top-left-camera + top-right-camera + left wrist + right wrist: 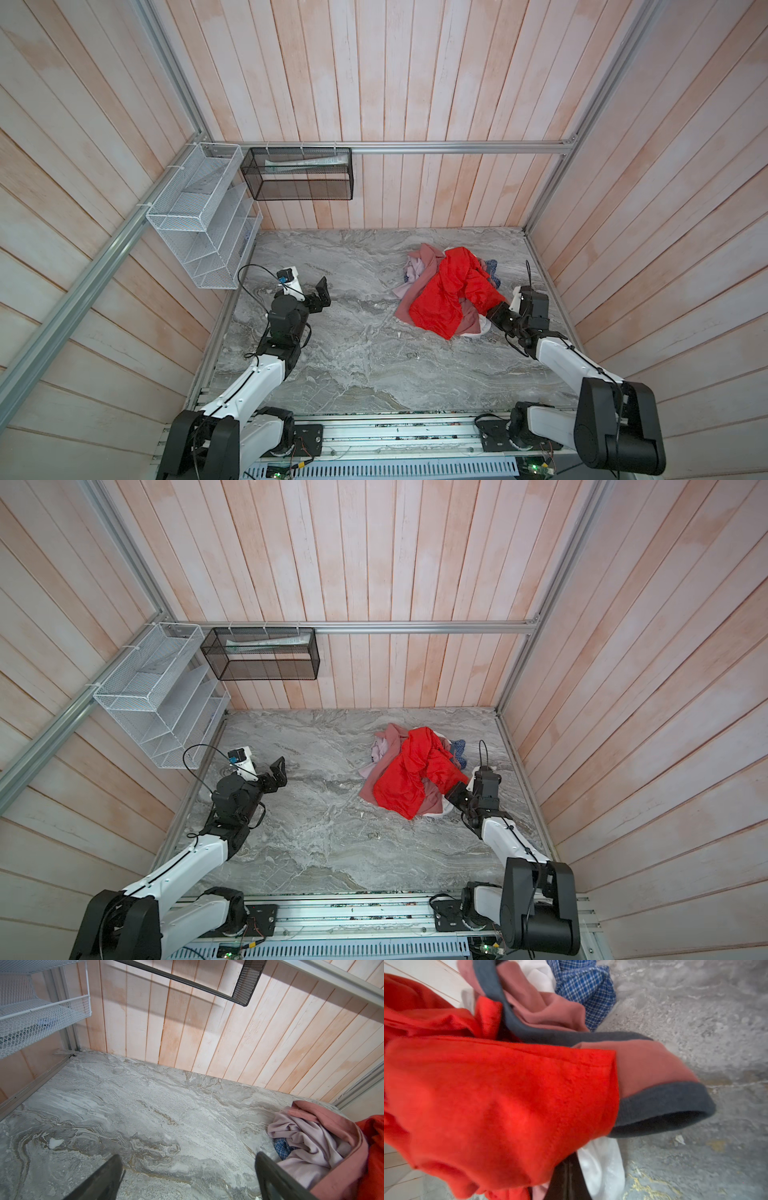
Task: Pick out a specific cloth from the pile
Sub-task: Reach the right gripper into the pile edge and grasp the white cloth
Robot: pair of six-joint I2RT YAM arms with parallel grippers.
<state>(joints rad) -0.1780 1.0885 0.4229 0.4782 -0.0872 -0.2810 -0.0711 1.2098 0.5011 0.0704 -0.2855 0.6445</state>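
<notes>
**Surface.** The desk (pixel 353 357) is a flat, grey, veined marble-look slab, closed in by whitewashed plank walls and aluminium rails.

**Pile.** The pile (pixel 446 291) is a crumpled heap on the right rear part of the desk, near the right rail but apart from it.
- On top lies a bright red fleecy garment (pixel 440 303).
- Under it is a dusty pink garment (pixel 652 1064) with dark grey trim.
- A ribbed pale lilac cloth (pixel 301 1138) sits on the pile's left side.
- A blue checked fabric (pixel 585 987) shows at the right rear.

**Target.** The cloth (pixel 602 1167) is smooth, plain white and mostly buried. It shows as a small fold at the pile's near right edge, below the red and pink layers.

**Grippers.**
- The right gripper (pixel 491 312) is pushed into that same edge with its jaws together. The white fold lies right beside them, and whether any fabric is pinched cannot be told.
- The left gripper (pixel 322 291) hovers over the desk on the left, jaws wide apart, well apart from the pile.

**Room.** Open marble spans the left half and the front strip of the desk. A white wire rack (pixel 199 212) and a black mesh basket (pixel 299 174) hang from the rear left rails, above the surface.
</notes>
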